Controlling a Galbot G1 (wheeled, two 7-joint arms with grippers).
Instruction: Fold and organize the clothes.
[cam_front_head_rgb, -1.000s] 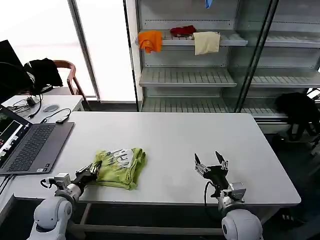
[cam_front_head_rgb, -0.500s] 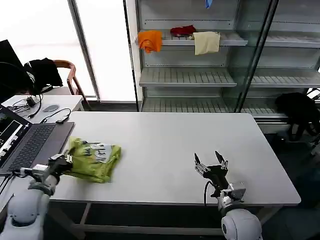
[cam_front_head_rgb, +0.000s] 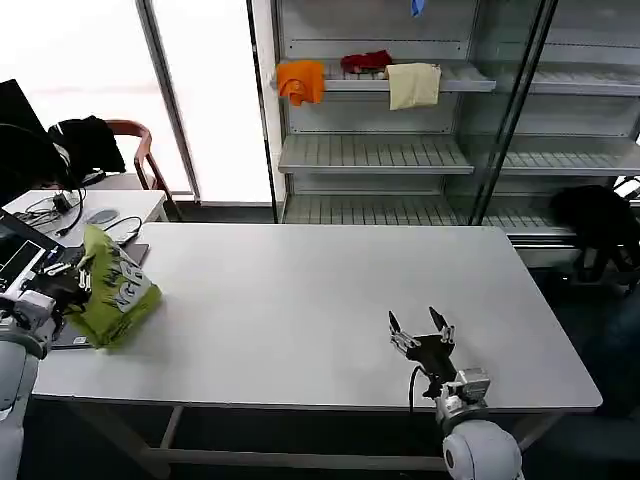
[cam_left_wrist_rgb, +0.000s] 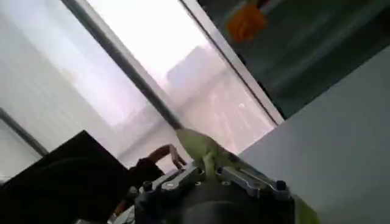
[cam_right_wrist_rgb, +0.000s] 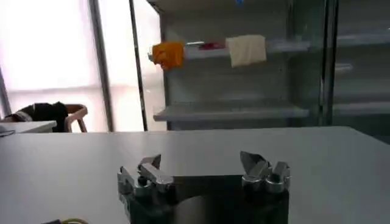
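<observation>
My right arm ends in a rounded light-grey wrist housing with a small silver block and a black cable looping up to the black right gripper, whose fingertips are black. The left gripper is black too, with dark screws.

1 T-shirt, 2 grippers, 3 shelf cloths, 1 laptop, 1 table

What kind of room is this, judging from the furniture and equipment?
Probably a robotics lab or test room: a plain white table as workbench, an open grey laptop computer with cables beside it, and a glass-fronted white metal shelf unit holding a few sample cloths.
</observation>
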